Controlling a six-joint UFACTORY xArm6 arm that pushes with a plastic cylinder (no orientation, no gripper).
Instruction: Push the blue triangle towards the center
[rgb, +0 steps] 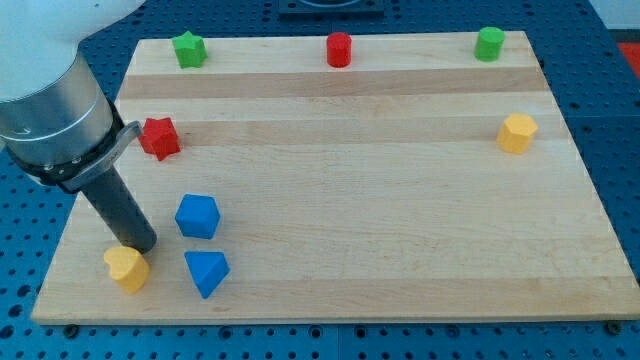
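Just right of my tip (141, 246), blue triangle (206, 272)

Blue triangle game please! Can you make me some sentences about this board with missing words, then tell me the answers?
1. The blue triangle sits just below the blue ____.
2. My tip is right above the ____ block at the view's bottom left.
3. The red star lies near the view's ____ edge of the wooden board.
4. The red cylinder stands between two ____ blocks along the view's top.

Answers: cube; yellow; left; green
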